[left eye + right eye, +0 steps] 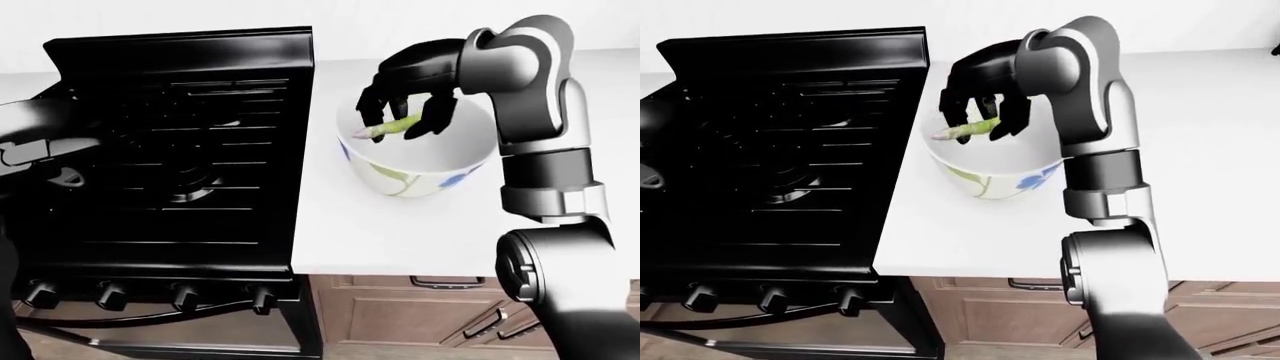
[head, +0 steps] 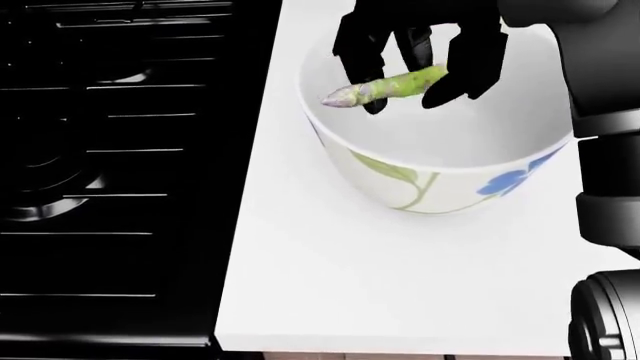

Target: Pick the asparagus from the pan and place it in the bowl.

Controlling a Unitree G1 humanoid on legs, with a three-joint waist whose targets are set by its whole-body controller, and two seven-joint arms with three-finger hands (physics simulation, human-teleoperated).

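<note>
Black stove (image 1: 170,150) fills the left of the left-eye view, its knobs (image 1: 110,295) along the bottom edge, beside a white worktop (image 2: 330,285) over wooden cabinets (image 1: 400,315). On the worktop, just right of the stove, stands a white bowl (image 2: 440,180) with green and blue flowers. The right hand (image 2: 415,52) hangs over the bowl's mouth, fingers (image 2: 470,60) closed round the asparagus (image 2: 390,86), which lies tilted, tip pointing left, above the bowl's inside. The left hand (image 1: 45,154) is over the stove's left edge; its grip cannot be told.
</note>
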